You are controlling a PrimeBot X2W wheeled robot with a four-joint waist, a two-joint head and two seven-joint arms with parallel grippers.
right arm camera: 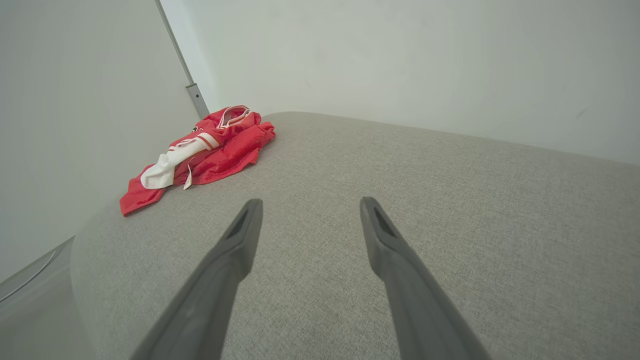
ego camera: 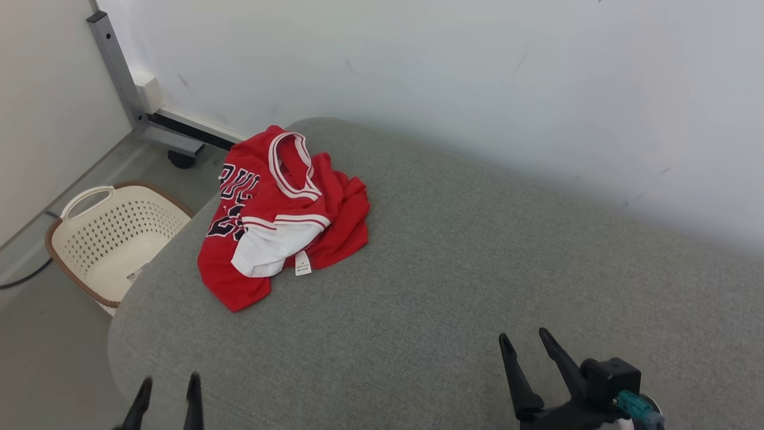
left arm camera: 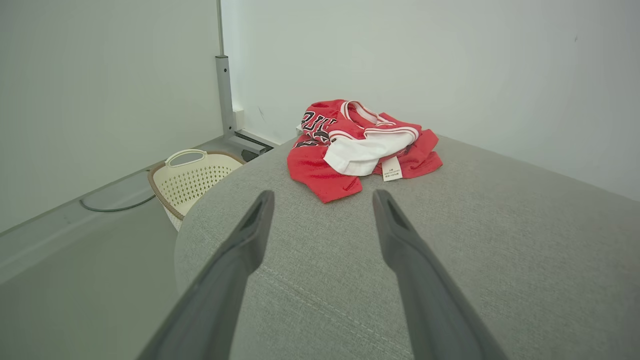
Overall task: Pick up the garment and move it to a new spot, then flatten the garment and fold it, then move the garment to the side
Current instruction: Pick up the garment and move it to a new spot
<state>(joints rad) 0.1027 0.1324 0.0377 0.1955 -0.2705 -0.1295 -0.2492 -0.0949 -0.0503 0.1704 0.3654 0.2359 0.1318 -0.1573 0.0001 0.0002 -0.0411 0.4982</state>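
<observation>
We have both grippers low over the grey cushion (ego camera: 477, 280), and neither one touches anything. The left gripper (ego camera: 169, 380) has its two dark fingers spread wide with nothing between them. The right gripper (ego camera: 524, 334) is spread just as wide and is also empty.

The shirt (ego camera: 280, 221) lies crumpled in a heap on the cushion, ahead of the left gripper and a little to its right, well apart from its fingertips. Looking along the left gripper's own fingers, we see the nearest red corner of the cloth between the two tips, farther off on the cushion. From the right gripper the shirt lies far ahead and off to the left, near the cushion's far left corner.

The shirt is red, with white and red trim around the neck opening and dark lettering on the side turned away from the right gripper. A white stretch of cloth lies across the top of the heap. A small white label (ego camera: 302, 263) hangs at the edge nearest the grippers.

Ahead of the left gripper and to its left, past the cushion's rounded edge, a cream basket (ego camera: 119, 230) with a perforated wall stands lower down on the floor (ego camera: 48, 346). Beyond the shirt, farthest from both grippers, we see a pale wall (ego camera: 477, 71) and a grey metal post (ego camera: 116, 65).
</observation>
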